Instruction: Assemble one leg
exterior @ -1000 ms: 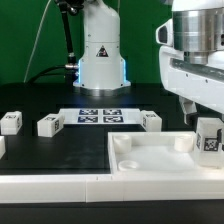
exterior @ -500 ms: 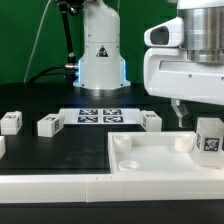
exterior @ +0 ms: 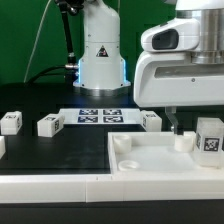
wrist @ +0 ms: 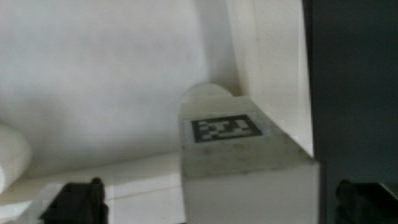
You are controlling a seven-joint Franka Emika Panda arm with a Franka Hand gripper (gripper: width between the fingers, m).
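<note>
A leg, a small white block with a black-and-white marker, stands on the large white plate at the exterior view's right. My gripper hangs low over the plate, with one finger on each side of that leg. In the wrist view the same leg shows between my two dark fingertips, which stand wide apart and do not touch it. My gripper is open and empty. Four more legs lie on the black table, one of them only partly in view at the exterior view's left edge.
The marker board lies flat behind the legs. The arm's white base stands at the back. A white ledge runs along the front, at the exterior view's left of the plate.
My gripper has turned in place over the standing leg. The legs and the plate have not moved.
</note>
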